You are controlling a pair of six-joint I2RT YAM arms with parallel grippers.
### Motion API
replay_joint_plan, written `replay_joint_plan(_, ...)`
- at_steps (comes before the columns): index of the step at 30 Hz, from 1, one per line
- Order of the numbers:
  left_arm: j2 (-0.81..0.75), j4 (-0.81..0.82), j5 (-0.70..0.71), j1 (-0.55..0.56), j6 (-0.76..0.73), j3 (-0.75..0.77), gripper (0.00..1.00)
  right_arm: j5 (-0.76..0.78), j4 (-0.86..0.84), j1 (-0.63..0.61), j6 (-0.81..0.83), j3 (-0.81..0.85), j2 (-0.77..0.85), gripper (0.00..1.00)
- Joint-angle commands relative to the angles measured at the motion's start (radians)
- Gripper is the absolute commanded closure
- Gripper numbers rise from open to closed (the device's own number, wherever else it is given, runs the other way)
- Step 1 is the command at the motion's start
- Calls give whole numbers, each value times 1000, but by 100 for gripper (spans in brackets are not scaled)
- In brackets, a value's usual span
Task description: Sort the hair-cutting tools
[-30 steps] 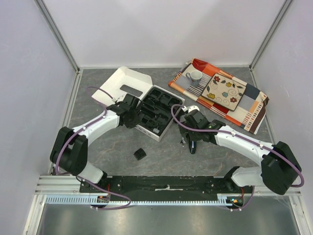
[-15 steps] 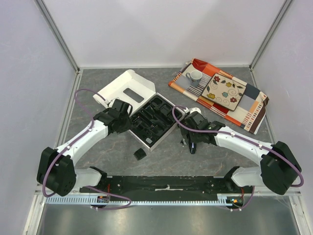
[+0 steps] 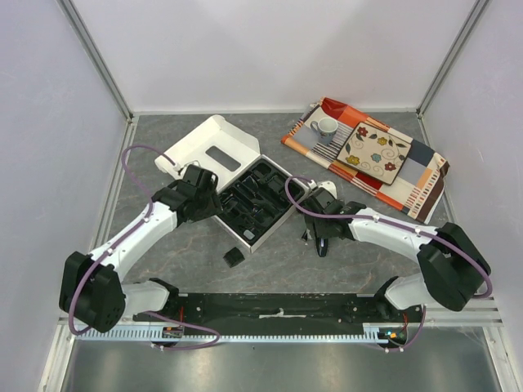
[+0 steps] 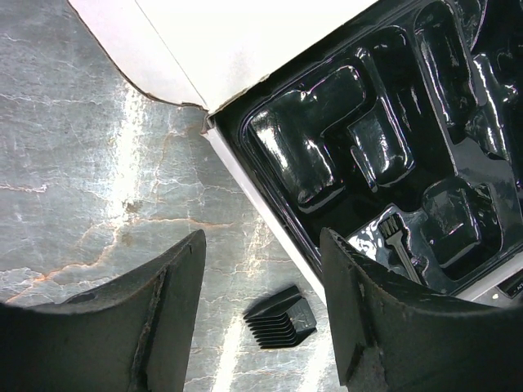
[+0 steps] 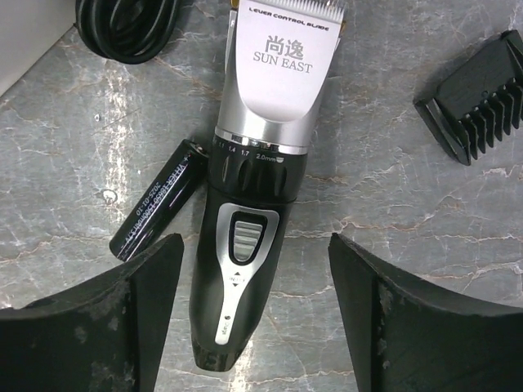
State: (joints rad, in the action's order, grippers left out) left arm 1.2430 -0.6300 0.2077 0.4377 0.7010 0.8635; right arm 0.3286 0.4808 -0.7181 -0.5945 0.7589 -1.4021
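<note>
The black-and-silver hair clipper (image 5: 261,188) lies on the grey table, blade end away from my right wrist; in the top view it (image 3: 320,242) is right of the box. My right gripper (image 5: 255,269) is open, its fingers either side of the clipper's handle and above it. A black battery (image 5: 159,200) lies beside the clipper. A coiled black cable (image 5: 131,28) and a black comb attachment (image 5: 478,94) are nearby. My left gripper (image 4: 263,261) is open and empty above the box's left edge. Another comb attachment (image 4: 282,317) lies on the table below it (image 3: 234,256).
The white box (image 3: 257,238) holds a black moulded tray (image 4: 384,139) with a small brush (image 4: 400,245); its white lid (image 3: 208,147) stands open behind. A patchwork cloth (image 3: 421,175) with a mug (image 3: 325,128) and a floral plate (image 3: 374,153) lies at the back right.
The box has turned and shifted toward the front, and its lid has turned with it. My left gripper has drawn back from over the tray to its left edge. The right gripper has barely moved.
</note>
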Motion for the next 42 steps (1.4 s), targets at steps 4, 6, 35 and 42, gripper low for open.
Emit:
replay_joint_plan(4,-17,-2,10,-14,-57,31,35,39,-39,-3,-31,-3,-26,37)
replay_joint_plan(6,-8,-2,7,-14,-61,32,35,47,-39,-3,-33,-3,-25,45)
replay_joint_plan(35,-163,36,-326,-14,-216,52,34,0,176,-14,254,408,-9,73)
replay_joint_plan(42,-255,36,-379,-14,-274,49,32,-140,116,-20,396,586,-146,72)
